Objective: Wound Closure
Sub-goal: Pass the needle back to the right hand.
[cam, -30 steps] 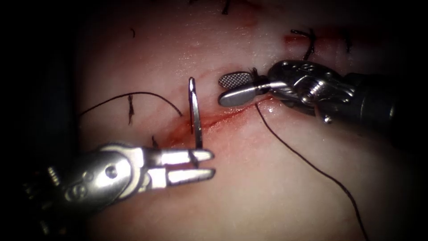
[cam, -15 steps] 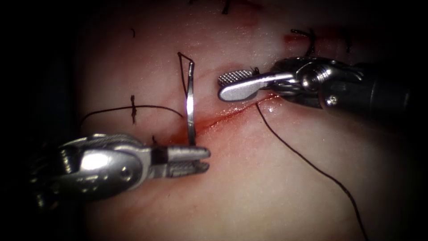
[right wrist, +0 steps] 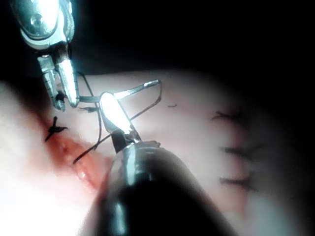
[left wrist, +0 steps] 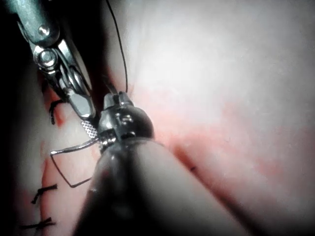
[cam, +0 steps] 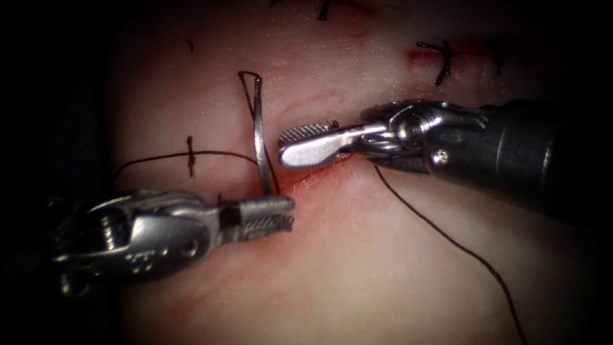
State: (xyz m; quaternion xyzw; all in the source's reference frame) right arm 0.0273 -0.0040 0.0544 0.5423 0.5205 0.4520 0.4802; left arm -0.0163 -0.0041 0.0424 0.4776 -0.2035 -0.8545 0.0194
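Observation:
The curved needle (cam: 260, 137) stands upright just left of the cut (cam: 319, 171), free of the tissue (cam: 383, 255). My left tool (cam: 290, 213) comes in from the lower left, its jaws shut on the needle's lower end. Dark thread (cam: 252, 108) leaves the needle's top end and drops back beside it towards the cut. My right tool (cam: 284, 145) reaches in from the right with jaws open and nothing between them, its tips just right of the needle's middle. The right wrist view has the needle (right wrist: 140, 88) past my right jaw (right wrist: 113, 113), with the left tool (right wrist: 66, 101) on it.
A long thread (cam: 447, 239) runs from the cut to the lower right. Another strand (cam: 159, 155) lies across the tissue on the left, past a short cut end (cam: 189, 156). Finished stitches (cam: 440, 61) sit at the upper right. Red fluid stains the cut.
My left jaws, open around the needle a second ago, have shut on it and carried it up and left. The right tool has moved left, close to the needle.

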